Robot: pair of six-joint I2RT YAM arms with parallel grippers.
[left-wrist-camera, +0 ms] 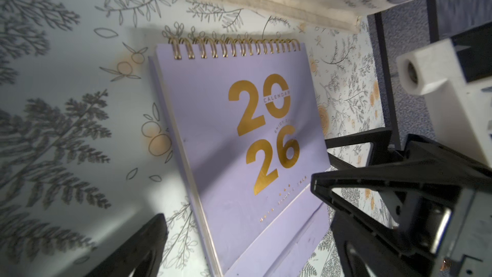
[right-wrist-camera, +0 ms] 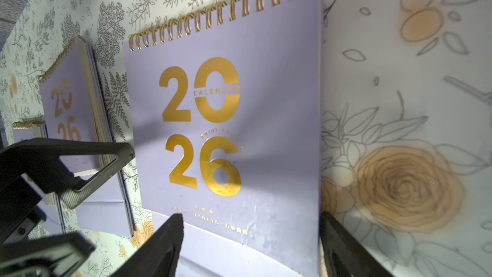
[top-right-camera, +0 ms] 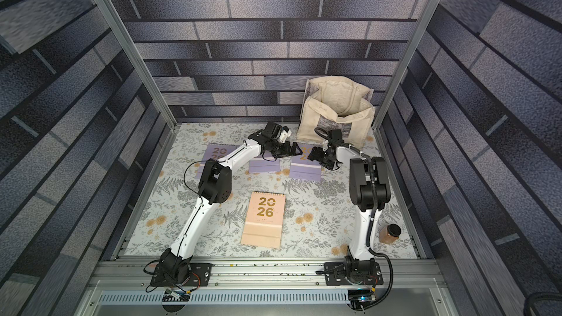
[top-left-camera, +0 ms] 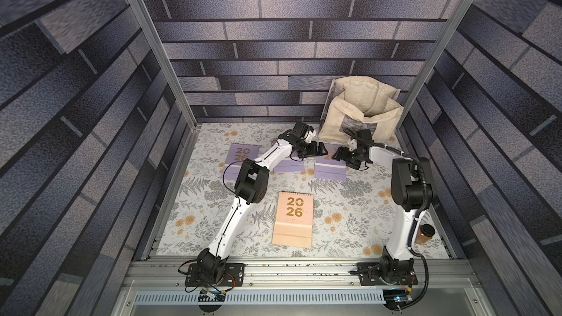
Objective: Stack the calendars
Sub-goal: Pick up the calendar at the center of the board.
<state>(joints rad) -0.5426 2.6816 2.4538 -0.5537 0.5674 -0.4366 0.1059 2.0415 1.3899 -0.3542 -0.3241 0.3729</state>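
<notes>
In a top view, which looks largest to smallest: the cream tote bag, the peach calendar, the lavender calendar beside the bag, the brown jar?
1. cream tote bag
2. peach calendar
3. lavender calendar beside the bag: partly hidden and farther away, so unsure against the peach one
4. brown jar

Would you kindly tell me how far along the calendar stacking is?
Nothing looks stacked yet: the peach spiral-bound calendar and three lavender calendars lie separately on the floral table. In hand: the open left gripper and right gripper hover over the lavender calendar beside the cream tote bag. All stacking remains.
</notes>
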